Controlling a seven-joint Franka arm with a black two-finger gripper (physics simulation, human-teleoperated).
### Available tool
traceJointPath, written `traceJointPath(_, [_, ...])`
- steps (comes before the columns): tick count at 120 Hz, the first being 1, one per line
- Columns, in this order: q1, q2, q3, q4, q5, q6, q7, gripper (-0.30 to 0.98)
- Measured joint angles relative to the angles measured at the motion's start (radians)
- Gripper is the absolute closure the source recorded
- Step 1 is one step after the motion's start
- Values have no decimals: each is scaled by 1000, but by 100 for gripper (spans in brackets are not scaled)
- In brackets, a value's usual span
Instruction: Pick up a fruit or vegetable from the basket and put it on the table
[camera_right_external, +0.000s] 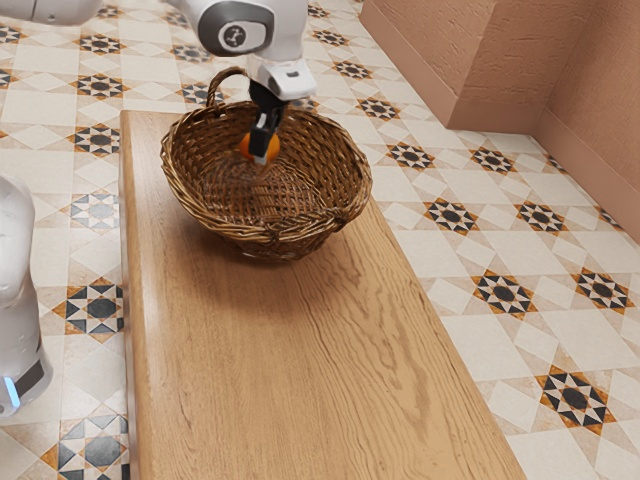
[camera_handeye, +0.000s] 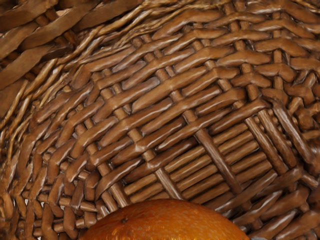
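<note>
Obs.: grasping orange (camera_handeye: 167, 222) w/ gripper (camera_right_external: 261, 156), inside wicker bskt (camera_right_external: 190, 205), above its base. Looks rounded, deep orange, w/ slightly mottled skin, small dk. spot nr. top, glossy highlts.

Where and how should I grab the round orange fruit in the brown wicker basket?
I'd pinch the round orange fruit across its widest middle, coming from above: its rounded flanks curve inward above that, and the brown wicker basket walls it in but is open on top.
</note>
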Motion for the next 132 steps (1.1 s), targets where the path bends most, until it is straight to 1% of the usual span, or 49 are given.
traceJointPath(10, [0, 1, -36, 74, -7, -43, -8, 42])
traceJointPath(21, [0, 1, -97, 177, -12, -90, -18, 42])
traceJointPath(45, [0, 2, -233, 309, -67, -160, -40, 42])
traceJointPath(61, [0, 5, -326, 344, -124, -180, -53, 42])
traceJointPath(107, [-3, 8, -582, 371, -259, -198, -93, 42])
traceJointPath(132, [-2, 9, -731, 371, -315, -200, -119, 42])
